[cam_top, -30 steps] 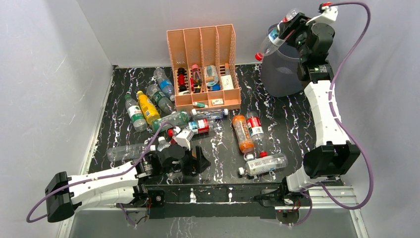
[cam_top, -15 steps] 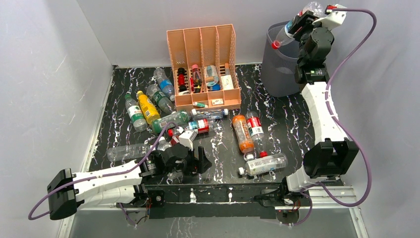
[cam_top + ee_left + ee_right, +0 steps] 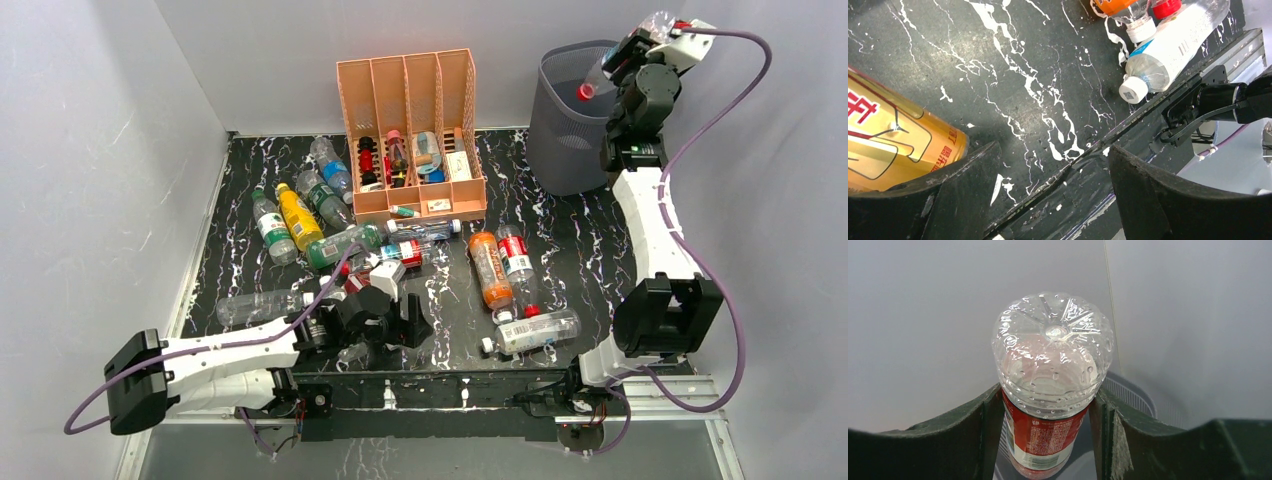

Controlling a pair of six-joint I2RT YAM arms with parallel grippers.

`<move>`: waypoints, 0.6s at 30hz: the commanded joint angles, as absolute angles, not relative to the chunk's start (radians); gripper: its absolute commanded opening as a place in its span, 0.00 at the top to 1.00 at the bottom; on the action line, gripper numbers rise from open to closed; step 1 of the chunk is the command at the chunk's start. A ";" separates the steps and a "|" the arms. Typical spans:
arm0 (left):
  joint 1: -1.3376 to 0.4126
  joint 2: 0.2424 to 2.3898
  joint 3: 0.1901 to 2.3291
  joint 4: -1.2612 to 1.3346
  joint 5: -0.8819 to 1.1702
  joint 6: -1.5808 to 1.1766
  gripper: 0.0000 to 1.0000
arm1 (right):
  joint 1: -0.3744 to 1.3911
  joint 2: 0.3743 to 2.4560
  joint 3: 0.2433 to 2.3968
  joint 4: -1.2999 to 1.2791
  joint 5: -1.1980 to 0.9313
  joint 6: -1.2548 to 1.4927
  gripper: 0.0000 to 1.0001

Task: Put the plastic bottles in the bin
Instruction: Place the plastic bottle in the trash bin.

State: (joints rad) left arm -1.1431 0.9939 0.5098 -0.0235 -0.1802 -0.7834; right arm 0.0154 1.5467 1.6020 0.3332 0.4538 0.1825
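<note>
Clear red-labelled bottle (image 3: 1052, 370): hanging cap-down over the mouth of the bin (image 3: 563, 140), sitting clamped in the right gripper (image 3: 628, 52). Other bottles (image 3: 299, 216): lying scattered on the black table (image 3: 450, 300). Left gripper (image 3: 1053, 165): hovering low near the table's front edge, jaws standing apart, gripping nothing.

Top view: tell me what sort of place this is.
Probably a robotics lab cell: two robot arms bolted to a black marbled table, grey walls boxing it in, plastic bottles strewn about, plus a mesh bin.

Glossy clear plastic bottle (image 3: 1052, 355), matt grey mesh bin (image 3: 560, 140)
</note>
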 commanded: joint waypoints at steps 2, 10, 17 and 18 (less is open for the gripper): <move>-1.149 1.035 0.583 -0.006 -0.188 -0.754 0.22 | -0.007 1.563 1.537 0.359 0.461 0.215 0.30; -1.149 1.105 0.622 0.023 -0.151 -0.731 0.21 | -0.028 1.597 1.602 0.160 0.394 0.297 0.02; -1.149 1.153 0.631 0.133 -0.053 -0.622 0.12 | -0.028 1.542 1.653 -0.035 0.296 0.334 0.02; -1.149 1.165 0.634 0.149 -0.044 -0.602 0.10 | -0.028 1.529 1.650 -0.062 0.275 0.337 0.02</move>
